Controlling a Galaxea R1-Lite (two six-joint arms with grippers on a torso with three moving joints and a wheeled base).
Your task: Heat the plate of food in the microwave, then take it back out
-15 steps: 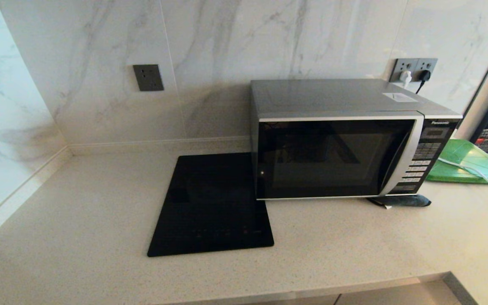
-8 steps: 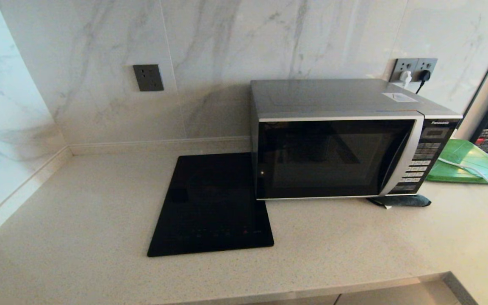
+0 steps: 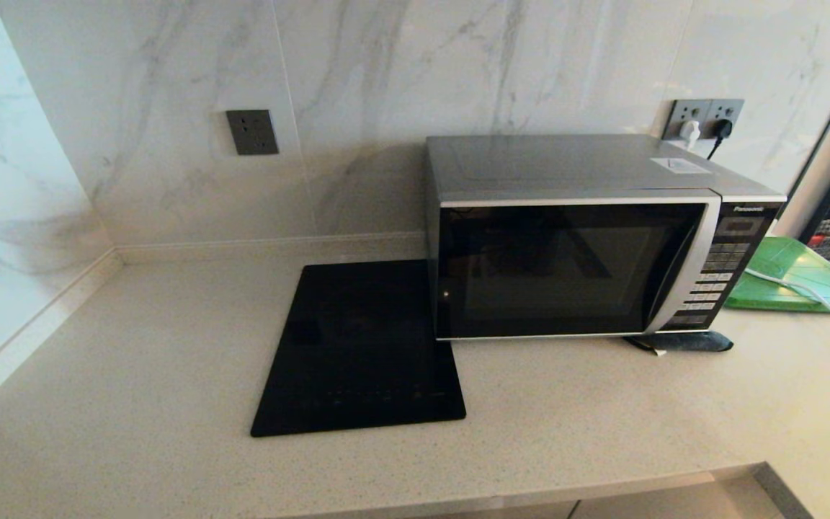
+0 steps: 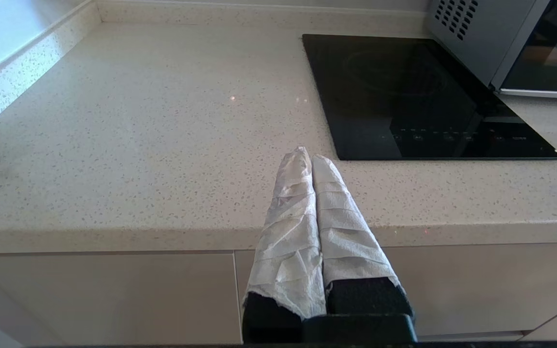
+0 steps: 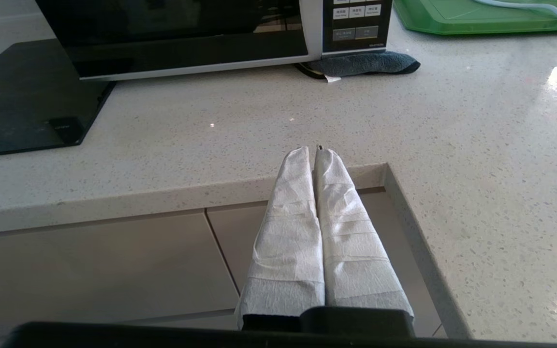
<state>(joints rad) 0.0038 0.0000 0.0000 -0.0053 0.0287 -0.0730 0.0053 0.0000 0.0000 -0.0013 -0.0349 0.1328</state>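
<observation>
The speckled beige table [image 3: 134,404] met marble walls [image 3: 386,86] in a corner. The microwave [image 3: 588,238] stood at the back with its door closed, beside a black cooktop [image 3: 361,353]; a green board [image 3: 793,277] lay to its right. The plate was not visible. The left gripper [image 4: 310,157] and right gripper [image 5: 315,152] hovered at the table's front edge, fingers pressed together, empty.

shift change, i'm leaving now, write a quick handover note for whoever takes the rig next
Left gripper: shut, empty, at the counter's front edge before the cooktop.
Right gripper: shut, empty, at the counter edge before the microwave.
Microwave door is closed; the plate of food shows in no view, nor through the dark glass.
Done: cannot tell.
Left: find the plate, then go on from there.
</observation>
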